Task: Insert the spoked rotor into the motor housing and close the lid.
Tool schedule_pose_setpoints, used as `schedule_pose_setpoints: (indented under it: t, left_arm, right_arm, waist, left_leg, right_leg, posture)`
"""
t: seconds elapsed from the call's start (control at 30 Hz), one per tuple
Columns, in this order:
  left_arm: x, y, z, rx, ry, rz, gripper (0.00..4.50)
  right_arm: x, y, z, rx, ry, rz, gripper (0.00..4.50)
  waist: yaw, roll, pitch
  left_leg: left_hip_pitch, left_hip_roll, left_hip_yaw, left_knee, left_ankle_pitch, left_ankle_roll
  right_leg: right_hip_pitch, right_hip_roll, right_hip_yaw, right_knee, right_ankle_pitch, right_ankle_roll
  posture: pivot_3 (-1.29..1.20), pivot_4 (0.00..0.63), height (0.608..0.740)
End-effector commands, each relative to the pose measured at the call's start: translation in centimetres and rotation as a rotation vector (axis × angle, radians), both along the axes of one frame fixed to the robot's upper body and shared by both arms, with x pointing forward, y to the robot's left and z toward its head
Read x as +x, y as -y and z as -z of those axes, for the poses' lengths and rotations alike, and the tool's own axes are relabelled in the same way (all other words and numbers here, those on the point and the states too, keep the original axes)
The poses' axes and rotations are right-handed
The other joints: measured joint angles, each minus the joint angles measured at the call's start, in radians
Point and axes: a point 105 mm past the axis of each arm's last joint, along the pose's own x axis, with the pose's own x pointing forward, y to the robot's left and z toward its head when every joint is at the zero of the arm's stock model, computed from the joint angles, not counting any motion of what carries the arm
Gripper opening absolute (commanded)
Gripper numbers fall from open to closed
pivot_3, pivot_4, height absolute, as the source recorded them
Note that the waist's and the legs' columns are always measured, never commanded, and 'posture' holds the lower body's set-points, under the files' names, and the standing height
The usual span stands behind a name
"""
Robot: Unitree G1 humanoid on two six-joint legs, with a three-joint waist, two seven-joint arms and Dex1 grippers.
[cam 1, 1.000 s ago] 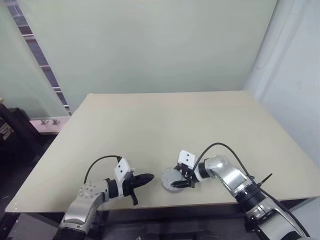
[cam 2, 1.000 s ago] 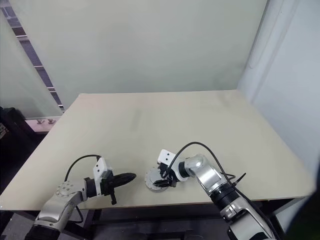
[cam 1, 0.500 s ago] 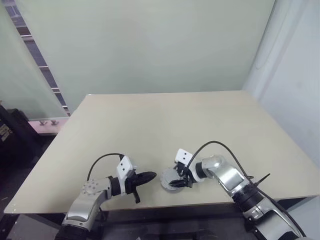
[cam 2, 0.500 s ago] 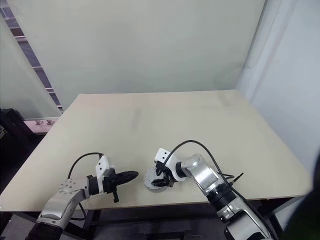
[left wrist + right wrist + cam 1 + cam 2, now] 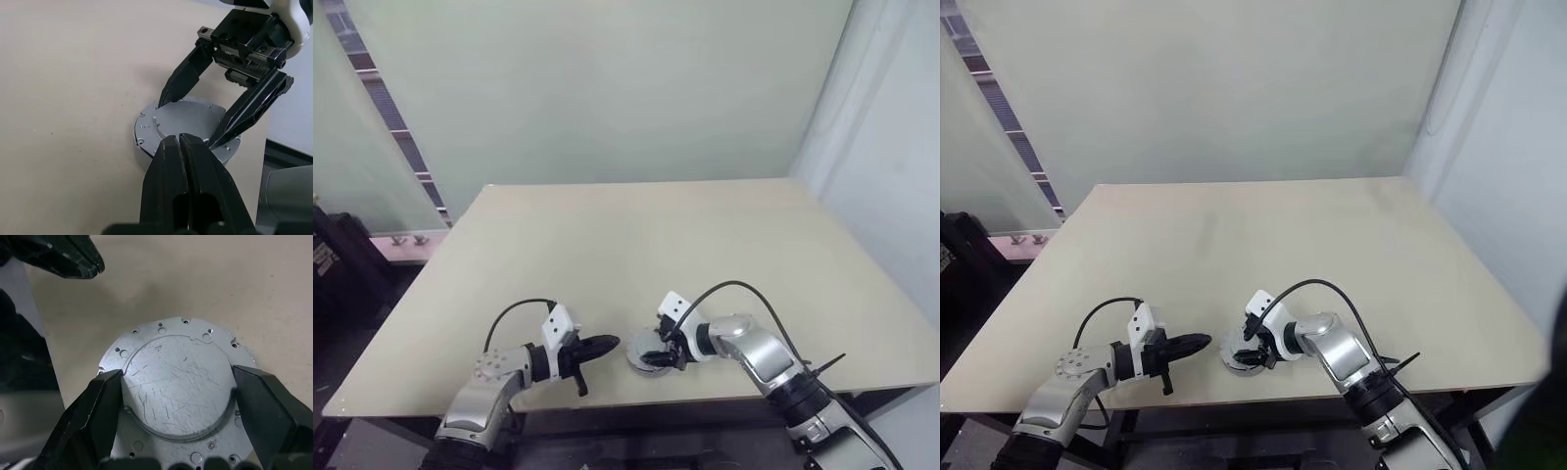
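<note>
**My right pincer straddles the lid on the motor housing**

My right pincer (image 5: 176,396) is spread wide, one black finger (image 5: 90,416) at each side of the round scratched lid (image 5: 178,382) that lies flat on the motor housing (image 5: 146,139); both fingertips sit right at the lid's edge, though I cannot tell whether they press on it. My left pincer (image 5: 180,142) is pressed together and holds nothing, its tips just beside the housing's near rim, pointing toward my right pincer. The housing is a low grey drum with small holes around its flange, standing on the beige counter (image 5: 636,245) close to its near edge. I cannot tell where the spoked rotor is.
</note>
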Motion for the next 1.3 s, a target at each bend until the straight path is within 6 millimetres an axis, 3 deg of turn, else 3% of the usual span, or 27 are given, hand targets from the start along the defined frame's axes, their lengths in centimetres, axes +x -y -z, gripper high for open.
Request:
schedule_pose_setpoints:
  t: [0.03, 0.33, 0.9, 1.3]
  left_arm:
    - [0.5, 0.1, -1.0, 0.0, 0.044, 0.016, 0.0]
    - [0.7, -0.2, -1.1, 0.01, 0.045, 0.017, 0.0]
    - [0.8, -0.1, -1.2, 0.01, 0.05, 0.018, 0.0]
    - [0.7, 0.3, -1.0, -0.001, 0.047, 0.022, 0.0]
  right_arm:
    - [0.0, -0.4, -1.3, 0.109, 0.007, 0.007, 3.3]
    - [0.2, -0.2, -1.6, 0.17, 0.056, 0.035, 3.3]
    - [-0.8, -0.4, 0.9, -0.031, 0.095, -0.015, 3.3]
    - [-0.5, 0.8, 0.7, -0.093, 0.097, -0.05, 3.3]
  waist:
    - [0.0, 0.0, 0.0]
    - [0.0, 0.0, 0.0]
    - [0.0, 0.0, 0.0]
    - [0.001, 0.0, 0.0]
  left_leg:
    - [0.0, 0.0, 0.0, 0.0, 0.0, 0.0]
    - [-0.001, 0.0, 0.0, -0.001, 0.0, 0.0]
    - [0.001, 0.0, 0.001, 0.0, 0.0, 0.0]
    - [0.0, -0.001, 0.0, 0.0, 0.0, 0.0]
  right_leg:
    - [0.0, 0.0, 0.0, 0.0, 0.0, 0.0]
    - [-0.001, 0.0, 0.0, 0.0, 0.0, 0.0]
    - [0.0, 0.0, 0.0, 0.0, 0.0, 0.0]
    - [0.0, -0.001, 0.001, 0.0, 0.0, 0.0]
  posture:
    - [0.0, 0.0, 0.74]
    - [0.0, 0.0, 0.74]
    - [0.0, 0.0, 0.74]
    - [0.0, 0.0, 0.74]
